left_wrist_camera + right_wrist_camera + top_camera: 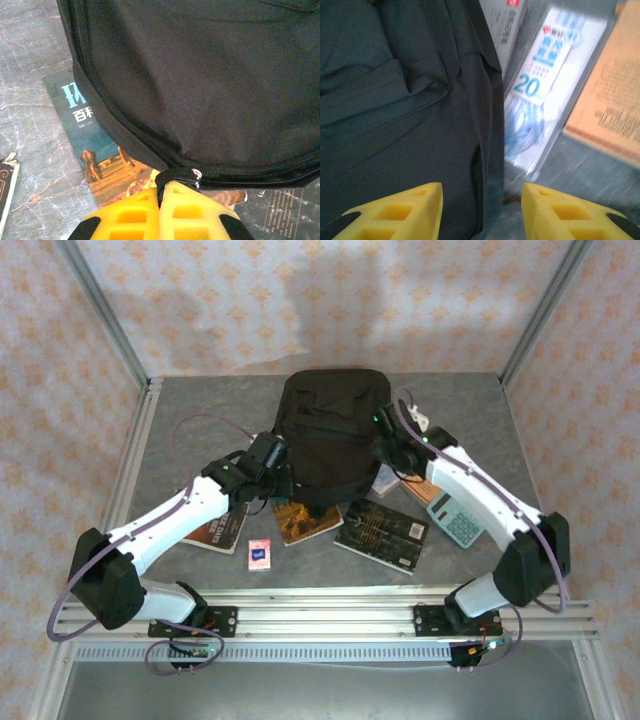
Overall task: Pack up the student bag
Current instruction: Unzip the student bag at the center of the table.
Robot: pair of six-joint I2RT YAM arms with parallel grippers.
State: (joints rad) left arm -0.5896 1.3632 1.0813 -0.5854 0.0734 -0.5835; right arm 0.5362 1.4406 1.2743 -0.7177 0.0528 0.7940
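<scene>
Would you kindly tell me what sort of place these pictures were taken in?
Probably a robot test cell: a grey marbled tabletop walled by pale patterned panels on silver aluminium posts, with a slotted aluminium rail along its near edge.

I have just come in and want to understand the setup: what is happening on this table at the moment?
Two robot arms are working on a black student bag lying in the middle of the table. The left gripper is shut at the bag's near edge, apparently pinching a black tab by the zipper. The right gripper is open, with the bag's right edge between its fingers. Books and a calculator lie around the bag, not yet packed.
</scene>
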